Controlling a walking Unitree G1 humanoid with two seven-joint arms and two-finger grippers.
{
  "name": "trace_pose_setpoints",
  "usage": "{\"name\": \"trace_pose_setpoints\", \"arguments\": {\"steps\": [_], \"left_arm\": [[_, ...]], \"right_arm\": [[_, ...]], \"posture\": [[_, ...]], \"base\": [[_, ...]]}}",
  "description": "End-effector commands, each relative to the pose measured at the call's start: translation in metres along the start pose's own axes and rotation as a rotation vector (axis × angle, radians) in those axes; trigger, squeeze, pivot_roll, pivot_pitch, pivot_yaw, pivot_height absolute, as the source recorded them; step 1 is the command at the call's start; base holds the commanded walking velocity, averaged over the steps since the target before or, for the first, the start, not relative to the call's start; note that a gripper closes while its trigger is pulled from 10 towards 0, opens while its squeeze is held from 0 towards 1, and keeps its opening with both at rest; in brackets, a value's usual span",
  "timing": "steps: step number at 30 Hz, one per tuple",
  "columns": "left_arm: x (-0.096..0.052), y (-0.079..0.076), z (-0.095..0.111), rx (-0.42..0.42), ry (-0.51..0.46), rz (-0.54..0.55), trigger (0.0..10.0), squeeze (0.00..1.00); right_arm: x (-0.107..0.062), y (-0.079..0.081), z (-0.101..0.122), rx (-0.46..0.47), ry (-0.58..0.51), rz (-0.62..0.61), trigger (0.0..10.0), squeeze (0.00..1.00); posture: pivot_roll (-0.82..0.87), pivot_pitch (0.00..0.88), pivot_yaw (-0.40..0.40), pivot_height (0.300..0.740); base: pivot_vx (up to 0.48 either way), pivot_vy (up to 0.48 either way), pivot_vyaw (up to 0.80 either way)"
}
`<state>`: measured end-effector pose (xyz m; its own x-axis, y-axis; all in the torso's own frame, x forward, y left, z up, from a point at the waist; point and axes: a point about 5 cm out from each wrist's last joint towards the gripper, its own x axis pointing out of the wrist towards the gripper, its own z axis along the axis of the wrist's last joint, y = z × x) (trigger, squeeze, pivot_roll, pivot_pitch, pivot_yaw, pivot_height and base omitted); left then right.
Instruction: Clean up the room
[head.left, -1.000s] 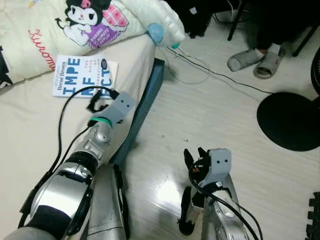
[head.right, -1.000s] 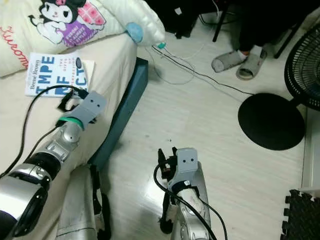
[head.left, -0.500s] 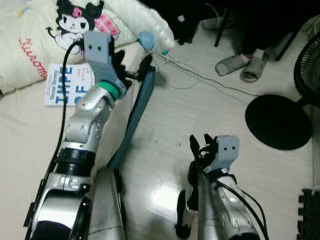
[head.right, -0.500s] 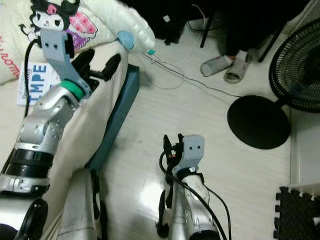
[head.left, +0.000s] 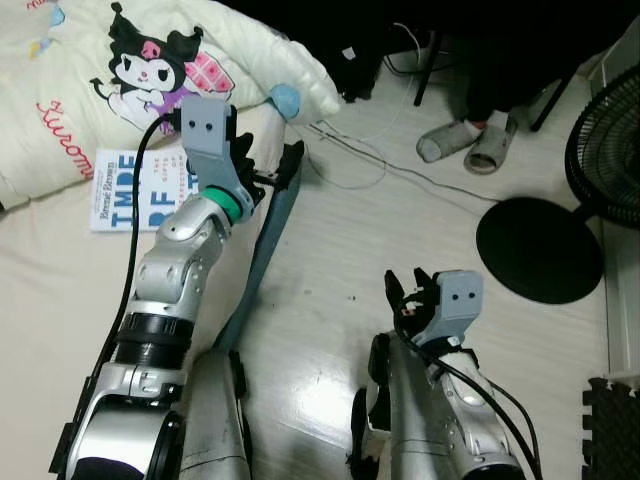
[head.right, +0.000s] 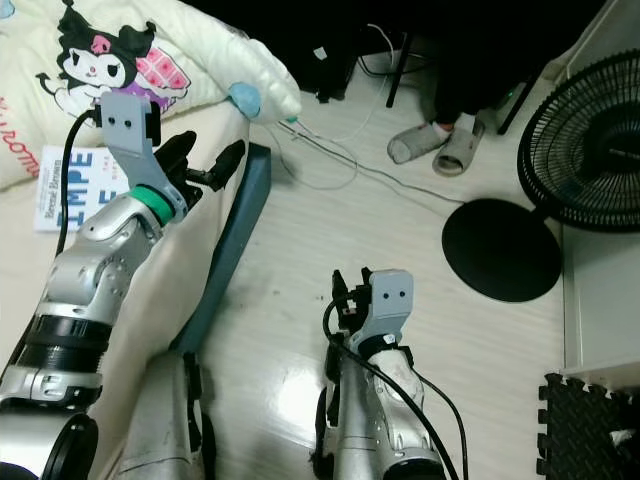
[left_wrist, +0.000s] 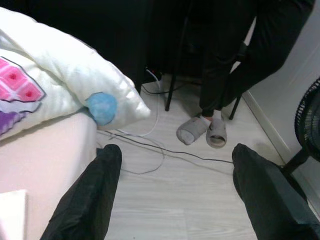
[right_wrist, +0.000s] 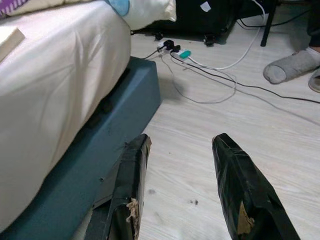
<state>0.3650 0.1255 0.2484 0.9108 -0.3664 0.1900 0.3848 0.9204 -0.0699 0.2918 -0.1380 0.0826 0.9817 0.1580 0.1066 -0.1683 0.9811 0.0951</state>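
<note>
A white book with blue letters (head.left: 135, 190) lies flat on the cream bed (head.left: 50, 300), below a quilt printed with a cartoon character (head.left: 150, 60). My left gripper (head.left: 268, 168) is raised over the bed's edge, past the book, and points out toward the floor. Its fingers (left_wrist: 95, 190) stand wide open with nothing between them. My right gripper (head.left: 408, 292) hovers low over the pale wood floor beside the bed's blue base (right_wrist: 125, 110). It is open too, and its fingers (right_wrist: 131, 180) are bare.
A person's feet in grey slippers (head.left: 465, 145) stand by dark chair legs at the back. Cables (head.left: 365, 170) trail over the floor from a power strip (right_wrist: 175, 50). A black fan (head.right: 590, 120) with a round base (head.left: 540, 250) stands right. A black foam mat (head.left: 612, 420) lies bottom right.
My left arm has lifted from low over the book and swung out above the bed's edge, its fingers now spread. The camera has shifted, bringing more of the fan into view. The right arm has risen a little.
</note>
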Motion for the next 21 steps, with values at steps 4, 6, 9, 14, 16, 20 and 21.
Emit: {"name": "trace_pose_setpoints", "arguments": {"steps": [4, 6, 9, 14, 16, 20, 21], "left_arm": [[-0.0059, 0.0020, -0.0076, -0.015, 0.033, 0.018, 10.0, 0.00], [-0.0054, 0.0023, -0.0082, -0.014, 0.031, 0.020, 10.0, 0.00], [-0.0051, 0.0018, -0.0088, -0.014, 0.031, 0.023, 10.0, 0.00], [-0.0064, 0.0006, -0.0089, -0.020, 0.041, 0.025, 10.0, 0.00], [-0.0071, -0.0007, -0.0093, -0.024, 0.047, 0.024, 10.0, 0.00], [-0.0074, -0.0019, -0.0102, -0.025, 0.050, 0.021, 10.0, 0.00], [-0.0074, -0.0026, -0.0106, -0.026, 0.051, 0.020, 10.0, 0.00]], "right_arm": [[-0.0058, 0.0003, -0.0109, 0.009, 0.045, -0.001, 10.0, 0.00], [-0.0055, 0.0006, -0.0097, 0.015, 0.036, 0.007, 10.0, 0.00], [-0.0048, 0.0001, -0.0102, 0.007, 0.047, 0.012, 10.0, 0.00], [-0.0049, -0.0006, -0.0104, 0.003, 0.047, 0.012, 10.0, 0.00], [-0.0051, -0.0007, -0.0106, 0.003, 0.046, 0.013, 10.0, 0.00], [-0.0051, -0.0005, -0.0109, 0.004, 0.046, 0.013, 10.0, 0.00], [-0.0052, -0.0005, -0.0111, 0.004, 0.046, 0.014, 10.0, 0.00]], "posture": [[0.00, 0.197, 0.082, 0.604], [0.00, 0.195, 0.081, 0.614], [0.00, 0.195, 0.079, 0.628], [-0.01, 0.194, 0.078, 0.643], [-0.01, 0.193, 0.078, 0.653], [-0.01, 0.190, 0.077, 0.663], [-0.01, 0.188, 0.077, 0.667]], "base": [[0.000, 0.000, 0.00], [0.000, 0.000, 0.00], [0.000, 0.000, 0.00], [0.000, 0.000, 0.00], [0.000, 0.000, 0.00], [0.000, 0.000, 0.00], [0.000, 0.000, 0.00]]}}
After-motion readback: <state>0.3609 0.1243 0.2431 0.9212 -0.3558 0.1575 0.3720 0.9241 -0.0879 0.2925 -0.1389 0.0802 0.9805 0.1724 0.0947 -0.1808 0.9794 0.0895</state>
